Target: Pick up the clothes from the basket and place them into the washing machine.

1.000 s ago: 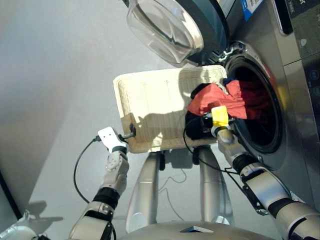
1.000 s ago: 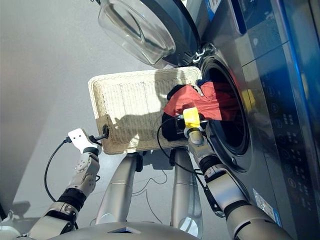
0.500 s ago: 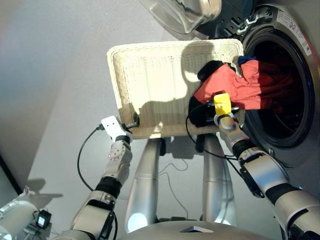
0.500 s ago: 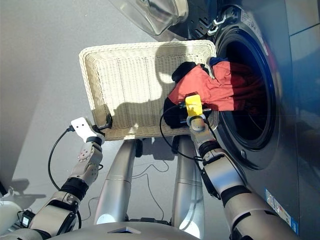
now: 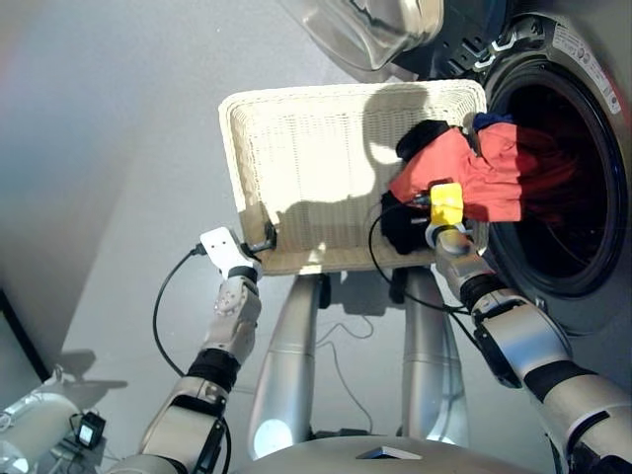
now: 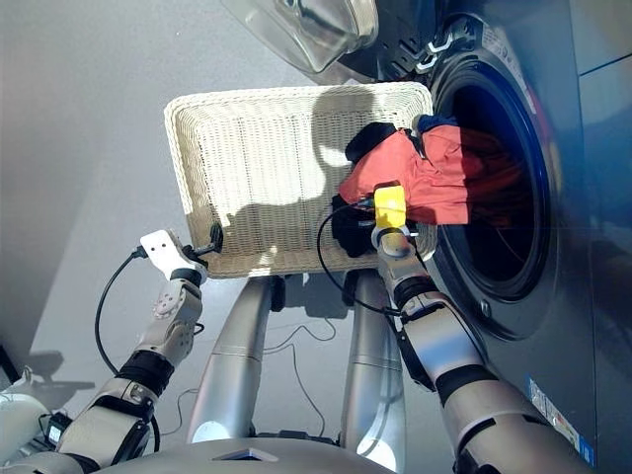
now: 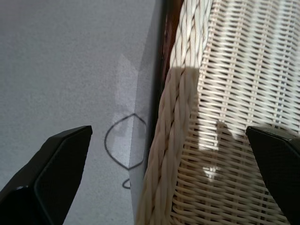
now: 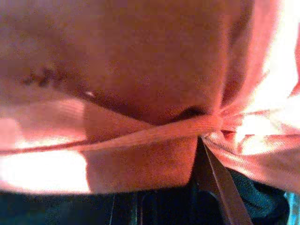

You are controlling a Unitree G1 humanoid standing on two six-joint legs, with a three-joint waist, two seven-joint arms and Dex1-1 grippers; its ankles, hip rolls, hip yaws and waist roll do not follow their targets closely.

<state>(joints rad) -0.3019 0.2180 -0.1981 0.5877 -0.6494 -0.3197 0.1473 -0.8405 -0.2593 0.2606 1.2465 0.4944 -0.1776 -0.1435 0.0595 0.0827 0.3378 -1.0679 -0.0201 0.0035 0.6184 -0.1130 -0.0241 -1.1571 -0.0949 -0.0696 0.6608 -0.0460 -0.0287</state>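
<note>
Right tool (image 5: 432, 204), seemingly clamped on the coral garment (image 5: 464, 178), bridges basket (image 5: 296, 148) and washing machine (image 5: 578, 247) drum; left tool (image 5: 259, 237), fingers apart, straddles the basket's rim, steadying it.

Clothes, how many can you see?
3. The coral red one drapes from basket into washing machine; the black one lies beneath; a navy bit peeks behind. More may hide.

Floor (image 5: 109, 148): plain grey, smooth, filling the scene's left side.
Light: bright sun patches, hard shadows.
Cable (image 5: 341, 370): thin black loops on the floor.
</note>
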